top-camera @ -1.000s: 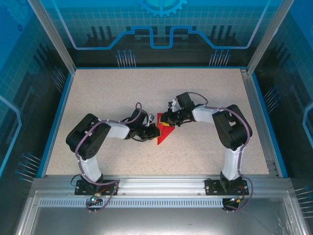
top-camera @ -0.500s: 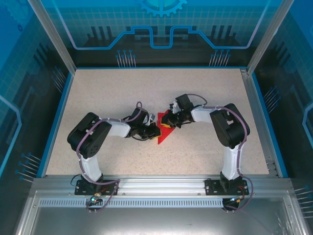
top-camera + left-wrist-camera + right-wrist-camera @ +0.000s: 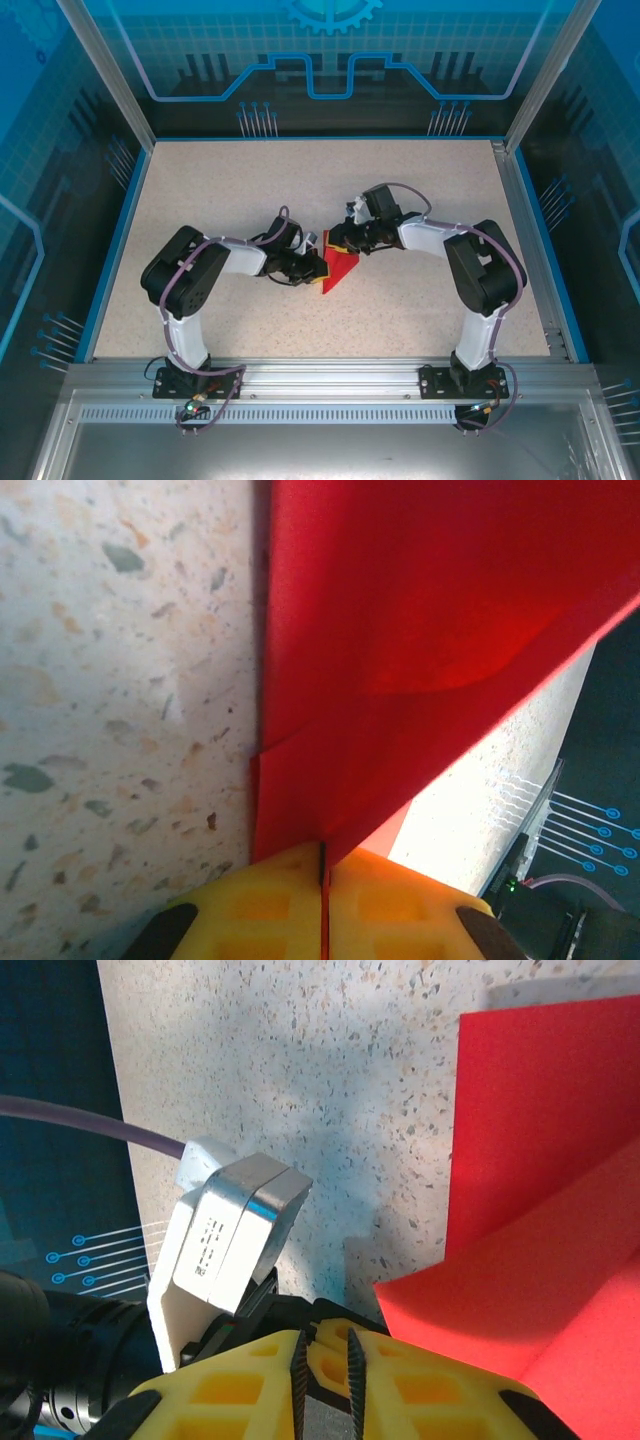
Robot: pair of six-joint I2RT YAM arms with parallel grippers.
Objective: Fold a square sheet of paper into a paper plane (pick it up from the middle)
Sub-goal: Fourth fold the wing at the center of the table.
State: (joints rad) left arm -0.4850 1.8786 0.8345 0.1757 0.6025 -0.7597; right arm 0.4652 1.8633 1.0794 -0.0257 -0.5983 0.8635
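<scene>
The square sheet of paper (image 3: 338,270) lies near the middle of the table (image 3: 250,180), between the two hands. It is partly folded: from above it reads as a red wedge narrowing toward the near edge, and the left wrist view shows layered flaps with a long crease running away from the camera.

It looks thin, light and limp, stiffened only where layers overlap. It would likely slide on the speckled table top at a nudge, buckle if pushed edge-on, and crumple or tear under a hard pinch. The safest hold is probably at a folded edge or along the centre crease, where the layers are doubled, rather than at a loose corner.

The left hand (image 3: 323,880) is clamped on the sheet: its yellow pads meet with the red edge caught between them, at the sheet's left side as seen from above.

The right hand (image 3: 327,1360) sits at the far end of the sheet. Its ribbed pads stand a narrow slit apart with no paper in the gap, and the red flaps lie just beside and partly behind its right-hand finger. It appears to grip nothing, so only the left hand anchors the sheet. Any pressing or re-gripping by the right hand would need to be gentle to avoid dragging the fold out of line.
</scene>
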